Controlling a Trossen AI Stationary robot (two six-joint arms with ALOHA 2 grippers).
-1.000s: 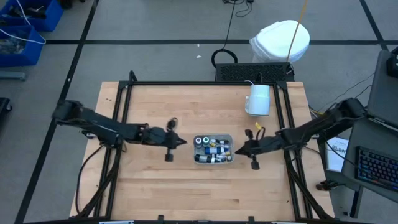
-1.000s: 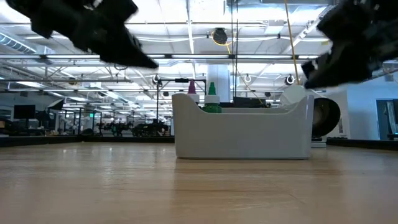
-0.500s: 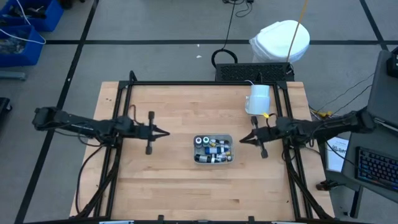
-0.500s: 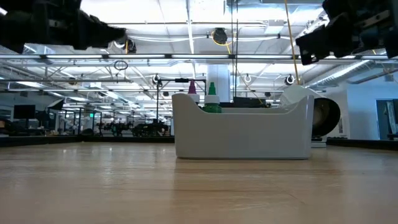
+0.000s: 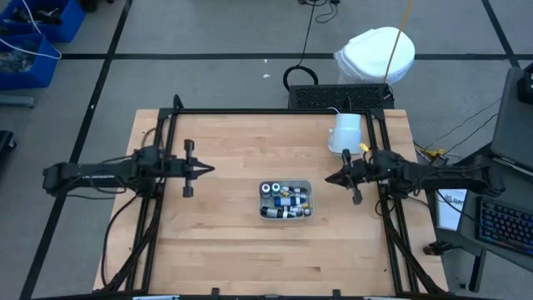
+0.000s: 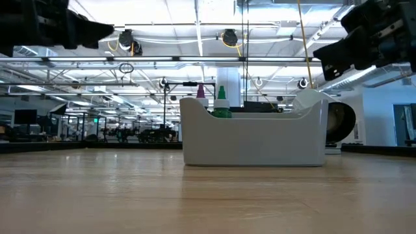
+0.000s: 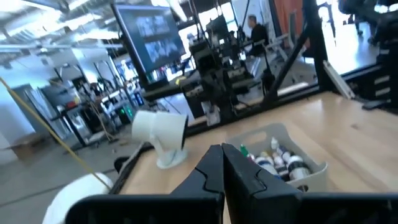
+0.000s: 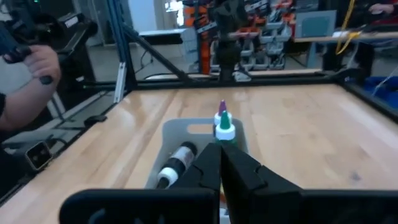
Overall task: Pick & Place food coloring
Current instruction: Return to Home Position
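Observation:
The food coloring [image 5: 283, 200], small white-capped bottles and dark pots, lies in a pale grey tray [image 5: 307, 185] at the table's middle. In the low view a green-topped bottle [image 6: 221, 104] sticks up above the tray wall [image 6: 253, 140]. My left gripper [image 5: 210, 169] hovers shut, left of the tray, pointing level at it [image 7: 222, 152]. My right gripper [image 5: 326, 178] hovers shut, right of the tray, pointing level toward it [image 8: 219, 149]. Neither holds anything.
A white mug [image 5: 346, 133] lies at the far right of the table, close behind my right arm. Black frame rails [image 5: 250, 112] run along the table's far and side edges. A person's hand [image 8: 34, 62] shows beyond the table's near side.
Both grippers have drawn back from the tray and risen a little, staying shut. The left one has gone toward the table's left edge, the right one toward the right edge, each swinging slightly toward the far edge. The tray and bottles have stayed put.

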